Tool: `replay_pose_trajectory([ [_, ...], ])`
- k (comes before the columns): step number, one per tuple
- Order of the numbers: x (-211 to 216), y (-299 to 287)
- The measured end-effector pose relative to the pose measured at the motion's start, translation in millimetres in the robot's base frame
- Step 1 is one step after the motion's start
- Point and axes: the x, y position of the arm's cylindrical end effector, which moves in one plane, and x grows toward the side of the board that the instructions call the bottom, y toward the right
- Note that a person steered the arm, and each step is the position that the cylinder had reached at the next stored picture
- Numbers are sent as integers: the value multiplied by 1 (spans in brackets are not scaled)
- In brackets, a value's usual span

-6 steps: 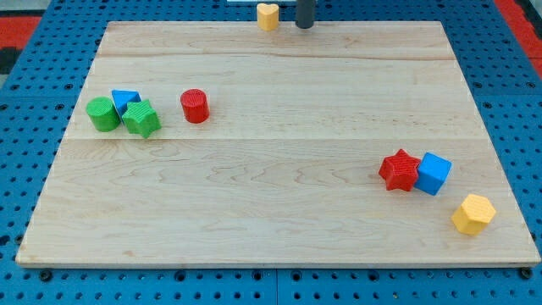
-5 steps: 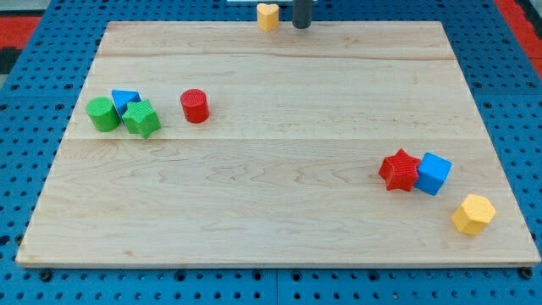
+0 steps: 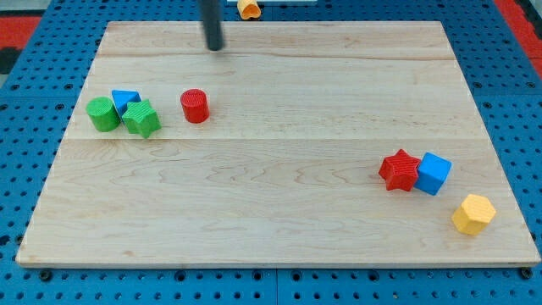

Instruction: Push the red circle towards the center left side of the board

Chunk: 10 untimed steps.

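The red circle (image 3: 195,106) stands upright on the wooden board (image 3: 279,169), in its upper left part. My tip (image 3: 215,47) is near the view's top, above the red circle and a little to its right, apart from it. A green circle (image 3: 103,113), a blue triangle (image 3: 126,99) and a green block (image 3: 141,119) sit bunched together to the left of the red circle.
A yellow heart (image 3: 248,8) lies off the board's top edge, right of my rod. A red star (image 3: 400,170) touches a blue cube (image 3: 434,174) at the right. A yellow hexagon (image 3: 472,213) sits near the lower right corner.
My tip has moved left and down, from the top edge onto the board. The yellow heart has shifted left and up. The other blocks have not moved.
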Motion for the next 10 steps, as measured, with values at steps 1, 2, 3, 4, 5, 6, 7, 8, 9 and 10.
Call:
replay_pose_trajectory([
  [1, 13, 106],
  [2, 118, 50],
  [3, 134, -21],
  [4, 132, -89],
  [5, 125, -84],
  [6, 114, 44],
  [7, 98, 166],
  [8, 78, 262],
  [9, 63, 347],
  [10, 61, 369],
])
